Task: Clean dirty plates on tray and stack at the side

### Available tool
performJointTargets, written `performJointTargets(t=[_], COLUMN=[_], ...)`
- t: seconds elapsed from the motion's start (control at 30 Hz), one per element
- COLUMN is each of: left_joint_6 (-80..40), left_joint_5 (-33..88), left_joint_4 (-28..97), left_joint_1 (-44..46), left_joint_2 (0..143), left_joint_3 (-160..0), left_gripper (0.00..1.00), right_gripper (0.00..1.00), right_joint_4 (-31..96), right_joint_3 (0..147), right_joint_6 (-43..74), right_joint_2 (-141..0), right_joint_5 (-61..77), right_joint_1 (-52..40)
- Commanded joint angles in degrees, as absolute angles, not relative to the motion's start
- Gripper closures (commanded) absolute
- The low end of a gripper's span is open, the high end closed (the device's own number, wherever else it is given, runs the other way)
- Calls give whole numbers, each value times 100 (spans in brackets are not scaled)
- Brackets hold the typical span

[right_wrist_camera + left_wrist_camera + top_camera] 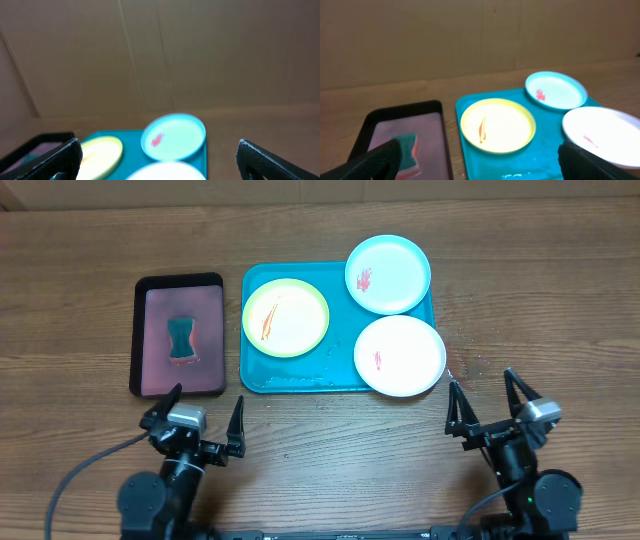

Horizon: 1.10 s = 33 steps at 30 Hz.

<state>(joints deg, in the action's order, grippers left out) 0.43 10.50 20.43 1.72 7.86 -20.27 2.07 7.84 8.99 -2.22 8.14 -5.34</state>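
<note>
The teal-blue tray point(262, 375) lies in the middle of the table with three plates on it. The yellow-green plate point(286, 318) at its left bears orange streaks. A light blue plate point(388, 274) at the back right and a white plate point(400, 355) at the front right each carry a red smear and overhang the tray's rim. My left gripper point(204, 414) stands open near the front edge, below the tray's left corner. To the right of the white plate my right gripper point(488, 397) is open too. Both hold nothing. The left wrist view shows the yellow-green plate point(498, 125) ahead.
A black-rimmed tray point(138, 335) with a pinkish inside lies left of the teal tray and holds a teal and pink sponge point(181, 340). Small droplets glisten along the teal tray's front part point(300, 378). Bare wooden table surrounds both trays.
</note>
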Motion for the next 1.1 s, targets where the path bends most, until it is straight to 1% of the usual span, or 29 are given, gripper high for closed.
performJointTargets(t=[0.0, 0.2, 0.33, 0.47, 0.57, 0.77, 0.9, 1.03, 1.07], left_joint_6=[69, 132, 287, 436, 541, 515, 519, 519, 523], left_joint_5=[1315, 1306, 1304, 1087, 904, 670, 405, 495, 480], left_joint_4=[2353, 3081, 3610, 4598, 5196, 6687, 7478, 7559, 7509], left_joint_1=[119, 119, 121, 119, 121, 132, 132, 196, 196], left_joint_2=[1411, 2746, 3787, 4963, 5833, 7594, 8573, 9190, 9330], left_joint_3=[-2967, -4604, -5885, -7402, -8486, -10722, -11705, -11900, -11898], left_gripper=[0, 0, 0, 0, 0, 0, 0, 1, 0], right_gripper=[0, 0, 0, 0, 0, 0, 0, 0, 0], right_joint_4=[202, 602, 1181, 2401, 3098, 4613, 5221, 5024, 4971], right_joint_3=[1555, 3048, 4445, 6217, 7397, 9767, 10597, 10656, 10656], right_joint_6=[871, 869, 869, 869, 869, 862, 845, 884, 1066], right_joint_2=[-657, -1970, -3155, -4460, -5395, -7358, -8407, -9122, -9297], right_joint_5=[910, 1116, 1516, 1686, 1695, 2171, 2453, 2589, 2724], right_joint_1=[-530, -530, -530, -530, -530, -530, -530, -530, -530])
